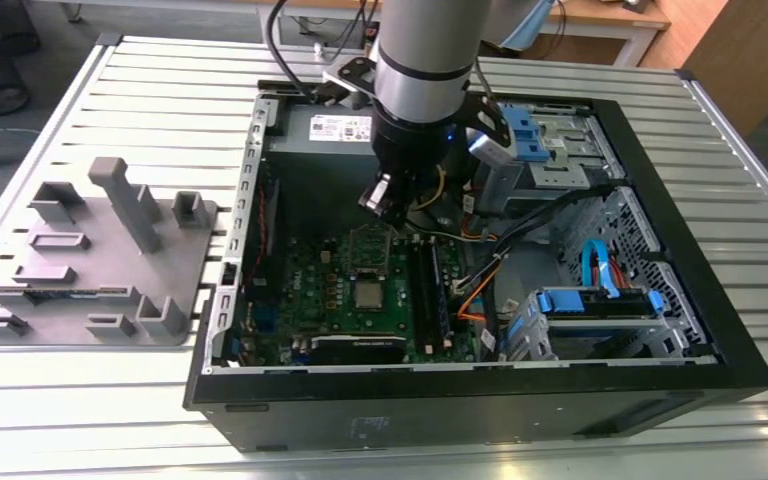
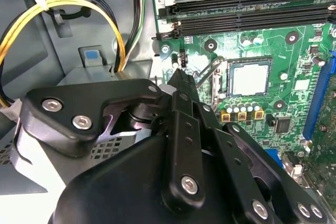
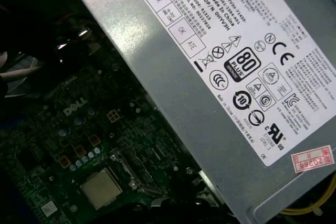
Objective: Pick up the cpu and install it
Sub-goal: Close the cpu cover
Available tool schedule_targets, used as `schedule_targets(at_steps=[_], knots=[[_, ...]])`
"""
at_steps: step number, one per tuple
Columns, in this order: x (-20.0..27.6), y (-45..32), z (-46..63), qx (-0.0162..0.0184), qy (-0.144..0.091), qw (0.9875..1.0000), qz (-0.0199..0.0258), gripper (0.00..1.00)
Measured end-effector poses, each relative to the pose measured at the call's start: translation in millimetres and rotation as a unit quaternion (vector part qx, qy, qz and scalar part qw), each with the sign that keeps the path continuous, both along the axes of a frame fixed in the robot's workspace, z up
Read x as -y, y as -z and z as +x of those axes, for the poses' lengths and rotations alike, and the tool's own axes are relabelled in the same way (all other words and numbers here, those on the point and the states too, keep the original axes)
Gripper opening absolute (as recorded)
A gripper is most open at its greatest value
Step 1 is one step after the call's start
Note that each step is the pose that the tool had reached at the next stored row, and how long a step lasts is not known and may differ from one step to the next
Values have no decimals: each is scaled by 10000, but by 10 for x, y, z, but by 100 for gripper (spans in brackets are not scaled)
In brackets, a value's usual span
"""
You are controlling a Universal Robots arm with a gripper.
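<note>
The cpu [image 1: 367, 293] is a small silver square lying flat in its socket on the green motherboard [image 1: 317, 290], inside the open computer case. In both wrist views the cpu [image 2: 249, 78] [image 3: 101, 188] has a dark frame around it. A thin metal lever [image 2: 206, 72] slants beside the socket. My gripper [image 1: 381, 204] hangs above the board, further back in the case than the cpu and not touching it. Its black linkages narrow to a shut tip [image 2: 180, 75] with nothing in it.
A grey fixture plate [image 1: 91, 265] with upright blocks lies on the table at the exterior view's left. The power supply [image 3: 236, 77] sits at the back of the case. Memory slots [image 2: 247, 9], yellow cables [image 2: 79, 4] and a blue drive cage [image 1: 598, 300] crowd the case interior.
</note>
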State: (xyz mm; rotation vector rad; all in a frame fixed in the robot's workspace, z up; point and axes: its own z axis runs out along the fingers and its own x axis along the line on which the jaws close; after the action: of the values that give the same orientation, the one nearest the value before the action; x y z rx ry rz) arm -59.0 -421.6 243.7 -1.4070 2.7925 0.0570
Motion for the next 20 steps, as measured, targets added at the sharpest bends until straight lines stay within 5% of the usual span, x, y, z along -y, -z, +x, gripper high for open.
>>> schedule_targets(at_steps=[11,20], knots=[[8,-6,0,0,-53,10000,0,11],[13,-10,1,0,-395,9992,-1,11]])
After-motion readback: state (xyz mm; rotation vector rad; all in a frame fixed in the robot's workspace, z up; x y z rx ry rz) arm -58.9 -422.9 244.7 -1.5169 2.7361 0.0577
